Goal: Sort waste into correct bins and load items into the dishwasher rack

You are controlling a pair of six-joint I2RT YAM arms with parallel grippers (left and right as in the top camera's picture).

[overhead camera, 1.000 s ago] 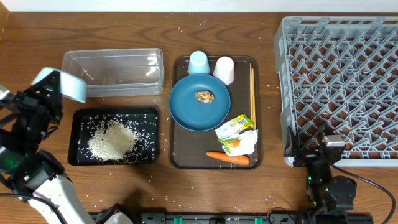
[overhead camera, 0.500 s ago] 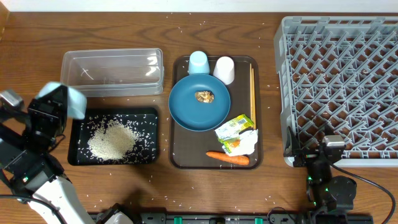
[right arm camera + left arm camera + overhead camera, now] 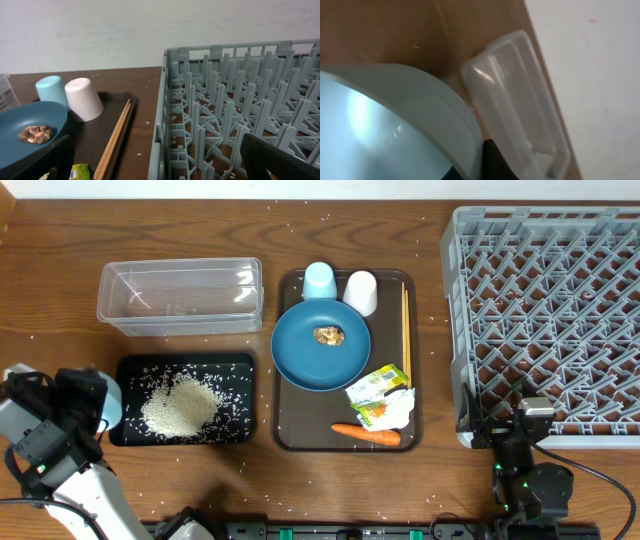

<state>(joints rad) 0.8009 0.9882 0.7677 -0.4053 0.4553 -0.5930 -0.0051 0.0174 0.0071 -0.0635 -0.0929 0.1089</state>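
Light-blue bowl (image 3: 110, 402) pinched in left claw (image 3: 88, 396) beside black tray (image 3: 249, 405); right claw (image 3: 512, 430) wide.

Left gripper (image 3: 92, 398) clamps the light-blue bowl (image 3: 110, 404) low at left; right gripper (image 3: 505, 426) rests, jaws spread wide.

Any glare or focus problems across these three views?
Left wrist: light-blue bowl too close, soft, with a smeared highlight; clear tub behind shows glare streaks. Overhead: sharp, even light, white glint on the tub's right end. Right wrist: dishwasher rack crisp, right tool's fingers dark, featureless.
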